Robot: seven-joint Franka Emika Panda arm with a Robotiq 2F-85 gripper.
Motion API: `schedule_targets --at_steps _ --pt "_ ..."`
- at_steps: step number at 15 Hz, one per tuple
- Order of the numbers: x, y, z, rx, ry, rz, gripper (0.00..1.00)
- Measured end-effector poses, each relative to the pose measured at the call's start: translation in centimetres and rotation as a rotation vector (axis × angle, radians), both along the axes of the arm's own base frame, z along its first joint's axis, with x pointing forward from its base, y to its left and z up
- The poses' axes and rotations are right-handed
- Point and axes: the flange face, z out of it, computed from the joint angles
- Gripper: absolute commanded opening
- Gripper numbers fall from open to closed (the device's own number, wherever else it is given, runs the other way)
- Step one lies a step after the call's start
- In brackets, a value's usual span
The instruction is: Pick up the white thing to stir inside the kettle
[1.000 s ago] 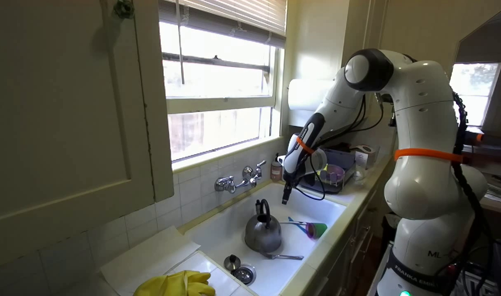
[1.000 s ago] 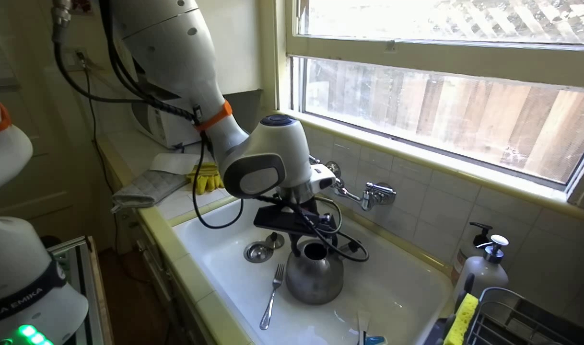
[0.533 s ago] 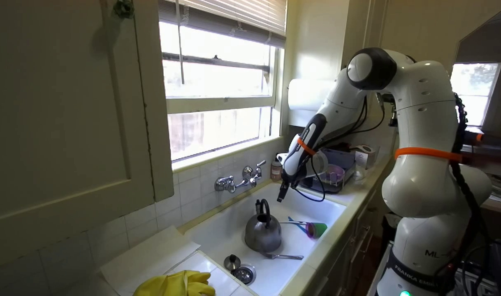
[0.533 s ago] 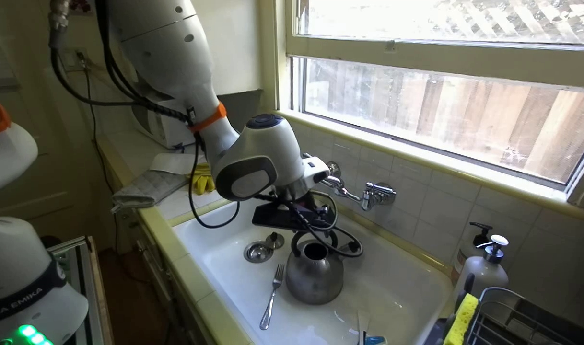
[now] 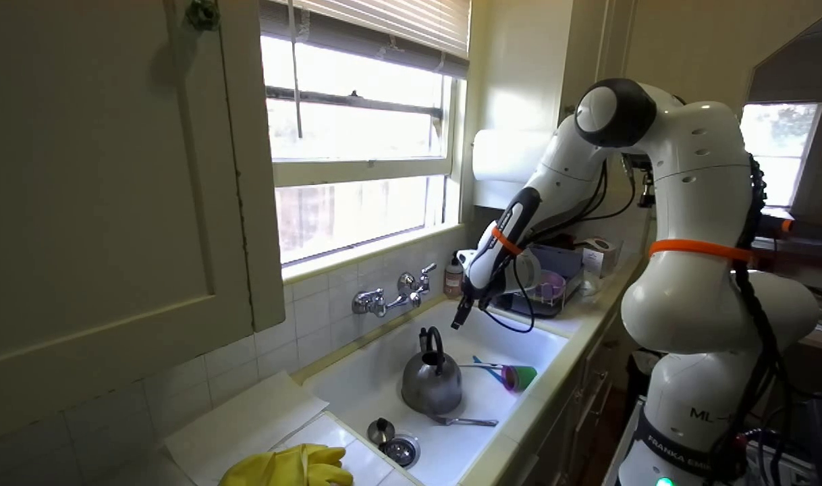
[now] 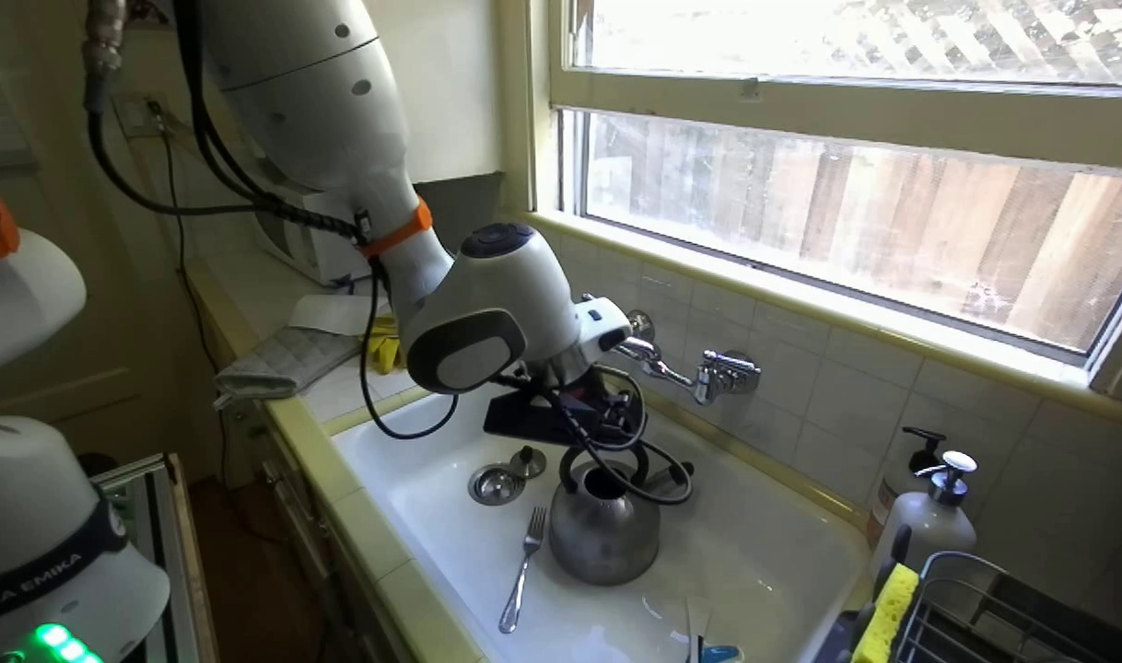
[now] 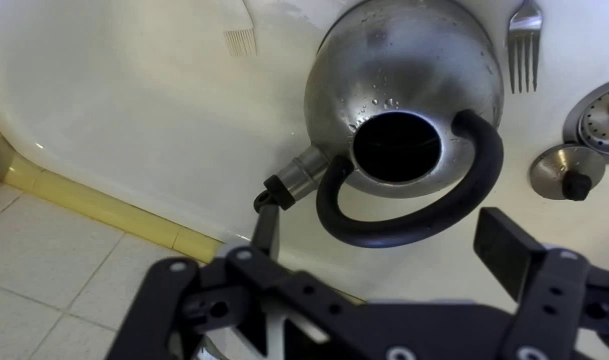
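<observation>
The white thing looks like a small brush. Its bristled end (image 7: 240, 42) shows at the top of the wrist view, the remainder cut off. In the exterior views the white thing (image 5: 480, 365) (image 6: 698, 615) lies on the sink floor beside the kettle. The kettle (image 7: 409, 65) (image 5: 431, 390) (image 6: 605, 543), grey metal with a black arched handle, stands upright with its top opening uncovered. Above it my gripper (image 7: 379, 214) (image 5: 457, 325) hangs open, fingers wide apart and holding nothing. In the wrist view one finger (image 7: 267, 227) overlaps the spout's black tip; I cannot tell if they touch.
A fork (image 7: 526, 50) lies beside the kettle. The kettle's lid (image 7: 567, 172) rests against the drain strainer (image 6: 496, 484). A green and purple cup (image 5: 519, 378) lies in the sink. The tap (image 5: 391, 297) projects from the wall, and the sink's yellow rim (image 6: 395, 562) borders the basin.
The gripper has tilted and shifted slightly left and up in an exterior view, and the wrist has swung a little left in the other. The kettle, white thing and fork have stayed put.
</observation>
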Motion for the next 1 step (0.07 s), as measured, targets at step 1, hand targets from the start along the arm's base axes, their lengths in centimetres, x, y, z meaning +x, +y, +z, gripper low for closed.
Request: schedule_targets --at_steps 1 --pt "0.05 0.02 0.03 0.000 -0.001 0.001 1.00"
